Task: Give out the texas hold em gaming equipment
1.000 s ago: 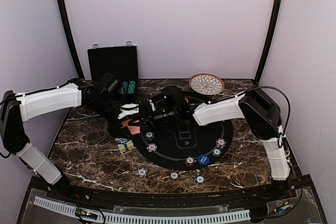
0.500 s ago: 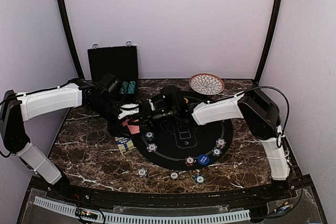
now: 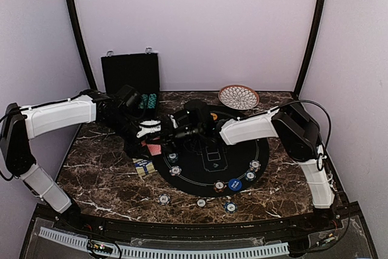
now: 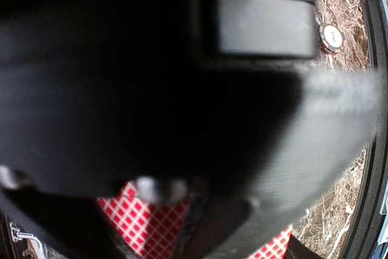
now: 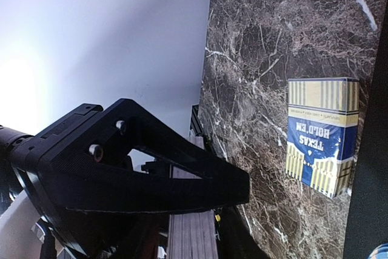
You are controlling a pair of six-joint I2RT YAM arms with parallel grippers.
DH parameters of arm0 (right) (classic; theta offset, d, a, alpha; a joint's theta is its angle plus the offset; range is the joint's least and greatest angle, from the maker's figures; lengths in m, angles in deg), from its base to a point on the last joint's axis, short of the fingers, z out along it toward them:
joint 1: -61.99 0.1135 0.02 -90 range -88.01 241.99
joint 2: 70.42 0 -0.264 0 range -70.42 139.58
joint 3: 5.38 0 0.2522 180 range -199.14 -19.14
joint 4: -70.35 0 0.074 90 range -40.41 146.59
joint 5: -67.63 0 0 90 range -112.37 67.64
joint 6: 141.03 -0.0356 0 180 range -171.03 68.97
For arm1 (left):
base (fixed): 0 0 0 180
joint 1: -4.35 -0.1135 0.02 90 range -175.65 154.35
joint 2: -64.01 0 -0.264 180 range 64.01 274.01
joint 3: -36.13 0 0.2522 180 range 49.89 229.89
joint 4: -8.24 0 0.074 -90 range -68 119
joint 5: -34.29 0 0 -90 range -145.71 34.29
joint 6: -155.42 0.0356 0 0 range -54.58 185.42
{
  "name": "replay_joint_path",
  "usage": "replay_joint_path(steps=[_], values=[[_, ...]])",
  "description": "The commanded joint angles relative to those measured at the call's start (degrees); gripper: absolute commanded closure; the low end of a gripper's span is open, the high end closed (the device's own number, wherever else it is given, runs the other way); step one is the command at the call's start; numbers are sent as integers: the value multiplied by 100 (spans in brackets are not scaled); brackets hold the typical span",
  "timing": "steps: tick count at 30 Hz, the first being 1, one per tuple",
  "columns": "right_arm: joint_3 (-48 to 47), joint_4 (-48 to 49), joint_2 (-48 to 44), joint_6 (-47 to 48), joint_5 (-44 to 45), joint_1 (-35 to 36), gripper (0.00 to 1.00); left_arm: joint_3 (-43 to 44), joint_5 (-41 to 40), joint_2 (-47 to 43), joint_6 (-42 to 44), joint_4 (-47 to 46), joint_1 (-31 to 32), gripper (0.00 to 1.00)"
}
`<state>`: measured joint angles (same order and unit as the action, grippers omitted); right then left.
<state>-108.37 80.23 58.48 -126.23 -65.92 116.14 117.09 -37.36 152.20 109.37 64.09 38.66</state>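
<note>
Two grippers are meeting just off the left edge of the round black mat [image 3: 209, 156]. The left gripper [image 3: 154, 133] is sitting fully closed right over the red-backed cards [image 3: 153, 148], which are being held up between the grippers over the mat's left rim. Whether a card is pinched in its jaws I cannot tell. The right gripper [image 3: 171, 127] is reaching across the mat from the right, and I cannot tell how wide it is standing.

Its wrist camera is catching one black finger [image 5: 151, 168] against the pale wall, and the edge of the card deck at the bottom. That same camera is reading the lettering on the blue-and-yellow card box [image 5: 321, 144], which is lying flat on the marble table [image 3: 103, 174] just left of the mat's near edge. The left wrist camera is mostly smothered by a dark blur. It is picking out the red check of the cards along its bottom edge, and two chips [image 4: 331, 36] at its upper right.

Only the overhead view is taking in the rest. More chips are ringing the mat's left and near-right rim, a blue marker button [image 3: 235, 184] is sitting among them, and three chips are lying on the marble just in front of the mat. Behind the mat to the left, the black case [image 3: 130, 74] is standing open with a teal-striped row of chips showing in it. A patterned plate [image 3: 238, 96] is resting behind the mat's far right edge.
</note>
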Motion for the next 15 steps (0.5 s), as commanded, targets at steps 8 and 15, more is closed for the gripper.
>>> replay_joint_path(steps=[8, 15], values=[[-63, 466, 101, -96, -118, 43, 99, 227, 37, 67, 52, 318, 24, 31], [-74, 581, 91, -141, -161, 61, 100, 138, 117, 165, 83, 225, 22, 11]])
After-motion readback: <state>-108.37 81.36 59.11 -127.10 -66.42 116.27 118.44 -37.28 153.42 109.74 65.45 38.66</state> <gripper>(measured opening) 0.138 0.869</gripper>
